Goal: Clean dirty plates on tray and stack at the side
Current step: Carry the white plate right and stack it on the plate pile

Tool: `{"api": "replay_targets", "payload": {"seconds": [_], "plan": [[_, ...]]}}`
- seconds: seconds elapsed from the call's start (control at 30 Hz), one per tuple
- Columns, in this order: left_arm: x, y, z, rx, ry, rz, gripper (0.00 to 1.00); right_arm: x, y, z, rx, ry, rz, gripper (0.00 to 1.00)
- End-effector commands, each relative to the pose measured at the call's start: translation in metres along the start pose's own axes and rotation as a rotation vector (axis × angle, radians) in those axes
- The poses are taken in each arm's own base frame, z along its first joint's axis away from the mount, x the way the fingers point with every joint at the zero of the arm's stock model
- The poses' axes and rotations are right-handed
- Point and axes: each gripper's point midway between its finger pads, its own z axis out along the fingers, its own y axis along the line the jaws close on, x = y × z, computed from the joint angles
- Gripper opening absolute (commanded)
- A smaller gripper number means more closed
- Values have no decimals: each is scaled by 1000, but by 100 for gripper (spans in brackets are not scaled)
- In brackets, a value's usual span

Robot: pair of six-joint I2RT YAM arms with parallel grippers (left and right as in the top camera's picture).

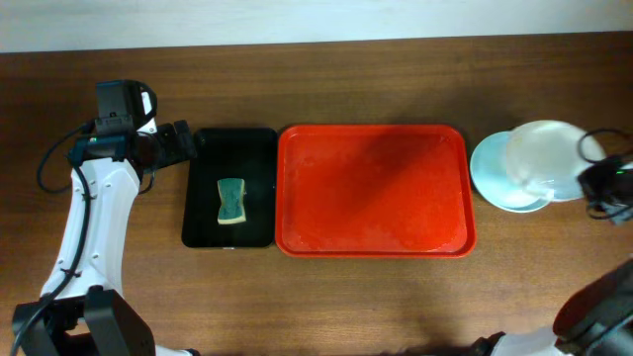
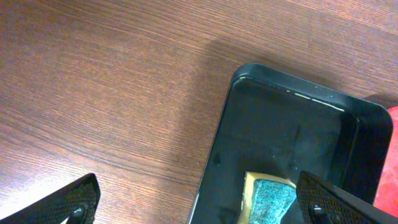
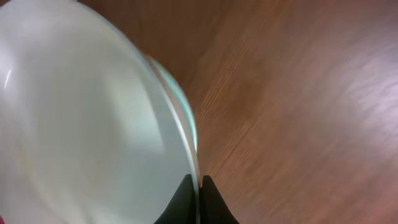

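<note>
The right hand [image 3: 199,184] is pinching the rim of a whitish round plate [image 1: 544,156] above the pale blue round plate [image 1: 491,184], right of the red rectangular plastic tray [image 1: 376,188]; the left hand [image 2: 198,190] is hanging wide; best lowering it level, centred

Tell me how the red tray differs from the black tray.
The red tray is larger and wider than the black tray. The black tray holds a sponge; the red tray holds none. Both are rimmed rectangles with rounded corners, lying side by side.
</note>
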Motion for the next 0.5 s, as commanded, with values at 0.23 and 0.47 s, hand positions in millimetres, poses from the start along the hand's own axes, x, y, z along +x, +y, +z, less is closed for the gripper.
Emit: {"api": "replay_targets", "payload": {"seconds": [0.23, 0.47], "plan": [[-5, 1, -4, -5, -15, 0, 99, 29, 19, 33, 0, 79, -84, 4], [-5, 1, -4, -5, -15, 0, 99, 17, 11, 33, 60, 21, -90, 4]]}}
